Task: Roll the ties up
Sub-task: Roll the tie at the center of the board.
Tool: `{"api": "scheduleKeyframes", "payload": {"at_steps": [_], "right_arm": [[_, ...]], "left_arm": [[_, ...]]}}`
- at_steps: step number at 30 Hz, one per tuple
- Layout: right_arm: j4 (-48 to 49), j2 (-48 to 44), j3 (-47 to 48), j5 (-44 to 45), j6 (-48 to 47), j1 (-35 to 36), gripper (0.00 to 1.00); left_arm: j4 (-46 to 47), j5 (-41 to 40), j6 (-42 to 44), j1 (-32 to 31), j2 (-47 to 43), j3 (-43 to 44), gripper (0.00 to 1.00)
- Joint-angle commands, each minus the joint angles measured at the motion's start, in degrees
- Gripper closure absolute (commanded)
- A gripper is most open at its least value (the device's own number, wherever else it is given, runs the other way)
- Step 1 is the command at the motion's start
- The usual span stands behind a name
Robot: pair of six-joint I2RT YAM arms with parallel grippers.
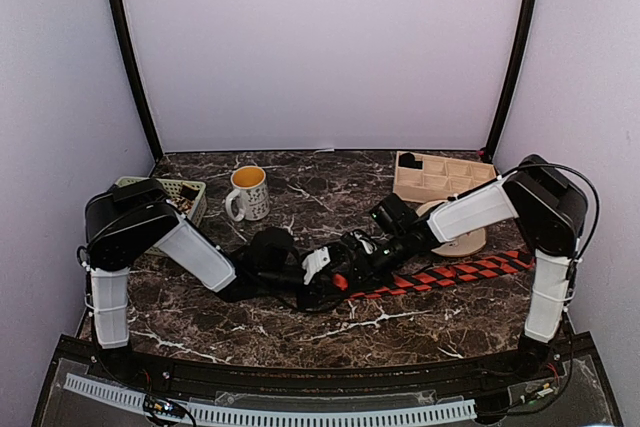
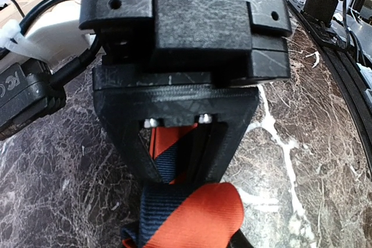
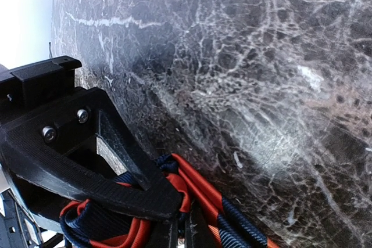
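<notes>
Dark marbled surface [image 1: 200,322] inside a pale-walled booth; both arms reach in and meet at mid-surface. Red-and-black striped tie [image 1: 455,273] lies flat from that meeting point out to the right, with its left end gathered up under the two arms.

Left fingers [image 2: 232,143]: narrow, with navy-and-red fabric running up between them and a red fold bulging just in front. Reads as a pinch on the tie; can't tell how firm.

Right fingers [image 3: 116,193]: closed tight, tips down at the surface, with several loops of tie edge stacked against and around them. Can't tell whether a layer is actually trapped between them.

Step, my read: early in the roll. A few turns are started at the left end; most of the length is unrolled.

Next move needs:
- one side pinning the coil so it doesn't spring open
- the other turning it rightward along the flat run
- edges kept stacked, or the roll cones out
- care on any regrip, since the fabric looks slick and will likely slip

At the back: mug [image 1: 247,192], basket [image 1: 185,190], wooden tray [image 1: 445,175], all well apart from the work.
</notes>
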Motion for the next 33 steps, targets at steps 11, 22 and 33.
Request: {"api": "scheduleKeyframes", "payload": {"at_steps": [11,22,33], "right_arm": [[-6.5,-7.8,-4.4,4.1,0.8,-4.7,0.68],[-3.4,-7.9,-0.9,-1.9,4.5,-2.1,0.57],[-2.2,-4.9,0.2,-1.1,5.1,-0.8,0.76]], "left_arm": [[-20.6,-5.9,3.6,-0.4,0.3,-1.9,0.81],[-25.2,-6.7,4.2,-0.4,1.4,1.7,0.79],[-27.1,-5.8,4.3,-0.4,1.6,2.7,0.78]]}}
